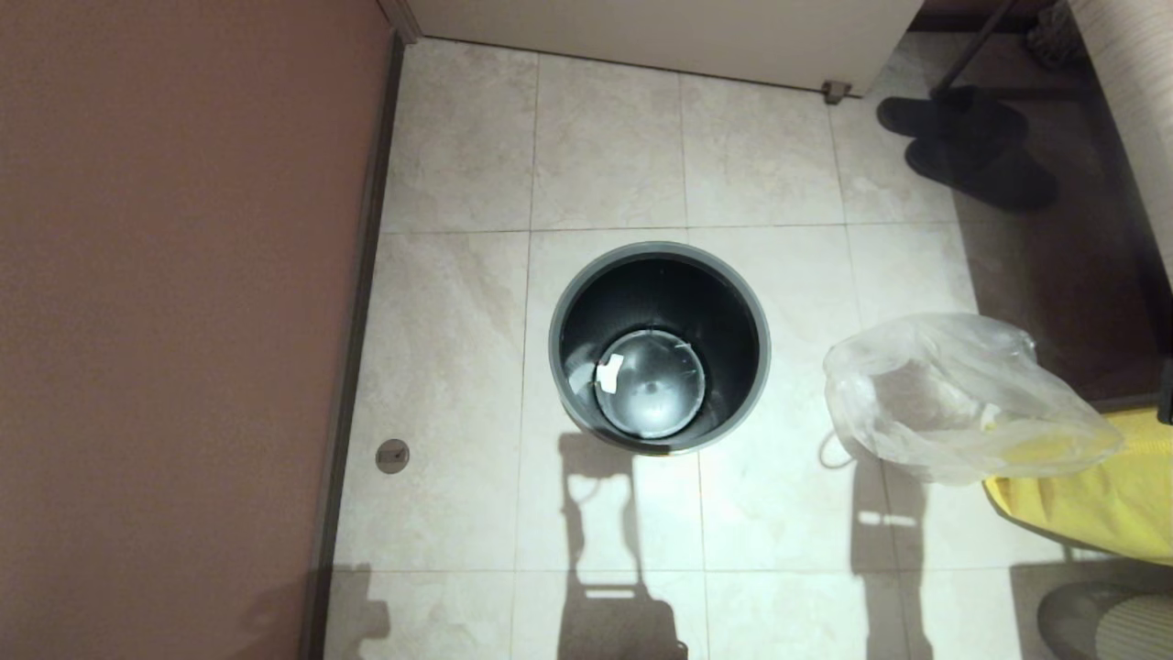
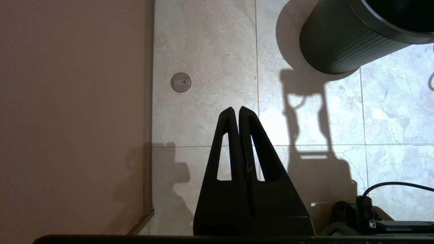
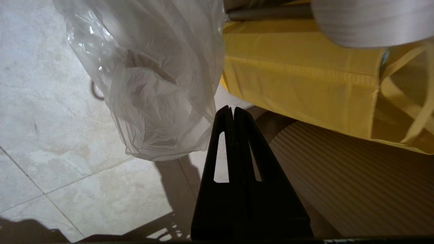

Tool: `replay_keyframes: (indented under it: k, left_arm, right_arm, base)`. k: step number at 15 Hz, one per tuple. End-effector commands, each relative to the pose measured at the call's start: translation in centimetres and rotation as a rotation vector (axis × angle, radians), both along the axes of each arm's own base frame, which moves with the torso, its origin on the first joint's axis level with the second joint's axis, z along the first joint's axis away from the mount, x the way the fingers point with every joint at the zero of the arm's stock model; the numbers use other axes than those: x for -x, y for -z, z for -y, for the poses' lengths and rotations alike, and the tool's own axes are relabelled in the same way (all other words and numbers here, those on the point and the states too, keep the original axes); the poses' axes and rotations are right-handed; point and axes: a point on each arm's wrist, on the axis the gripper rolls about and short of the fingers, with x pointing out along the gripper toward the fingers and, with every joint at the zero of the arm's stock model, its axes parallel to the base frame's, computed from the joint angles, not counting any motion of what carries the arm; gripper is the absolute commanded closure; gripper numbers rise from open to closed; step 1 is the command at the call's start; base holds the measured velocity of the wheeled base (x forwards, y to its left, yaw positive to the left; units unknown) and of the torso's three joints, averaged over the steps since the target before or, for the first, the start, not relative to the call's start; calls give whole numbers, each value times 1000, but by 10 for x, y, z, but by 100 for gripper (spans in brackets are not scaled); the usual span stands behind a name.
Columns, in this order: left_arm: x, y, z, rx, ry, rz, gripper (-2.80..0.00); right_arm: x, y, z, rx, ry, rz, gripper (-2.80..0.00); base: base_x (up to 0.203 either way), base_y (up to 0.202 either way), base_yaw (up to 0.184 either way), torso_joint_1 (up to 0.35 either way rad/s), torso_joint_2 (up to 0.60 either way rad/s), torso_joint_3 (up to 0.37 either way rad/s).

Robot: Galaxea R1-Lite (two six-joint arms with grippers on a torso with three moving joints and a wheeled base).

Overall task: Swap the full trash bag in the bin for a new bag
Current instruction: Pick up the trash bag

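The round dark grey bin (image 1: 660, 348) stands unlined on the pale tiled floor (image 1: 605, 147). To its right the thin transparent crinkly new bag (image 1: 953, 399) leans against an opaque yellow bag (image 1: 1090, 500). The right gripper (image 3: 233, 109) – clenched, holding nothing – is just beside the new bag. The left gripper (image 2: 236, 109), also clenched, hangs over the floor near the brown wall (image 2: 67, 112).

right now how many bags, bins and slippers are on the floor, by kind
bags: 2, the clear new bag and a yellow bag
bins: 1, the bin
slippers: 2, a dark pair
total: 5
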Motion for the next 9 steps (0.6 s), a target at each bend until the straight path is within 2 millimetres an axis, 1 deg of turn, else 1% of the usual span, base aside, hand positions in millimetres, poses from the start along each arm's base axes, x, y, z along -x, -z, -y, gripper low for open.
replay_keyframes:
  k: [1, 3, 4, 5, 9]
  left_arm:
    - [0, 0, 0, 0, 0, -1, 0]
    - [0, 0, 0, 0, -1, 0, 0]
    - [0, 0, 0, 0, 0, -1, 0]
    - [0, 0, 0, 0, 0, -1, 0]
    - [0, 0, 0, 0, 0, 0, 0]
  right_arm:
    - [-27, 20, 7, -73, -42, -80, 0]
    - [-43, 26, 10, -135, -24, -113, 0]
    - [-49, 25, 10, -165, -23, -116, -280]
    - [-50, 24, 10, -187, -34, -122, -280]
    - [-48, 23, 10, -172, -19, -129, -280]
  base:
    - [0, 0, 0, 0, 0, 0]
    - [0, 0, 0, 0, 0, 0]
    - [0, 0, 0, 0, 0, 0]
    - [0, 0, 0, 0, 0, 0]
    - [0, 0, 0, 0, 0, 0]
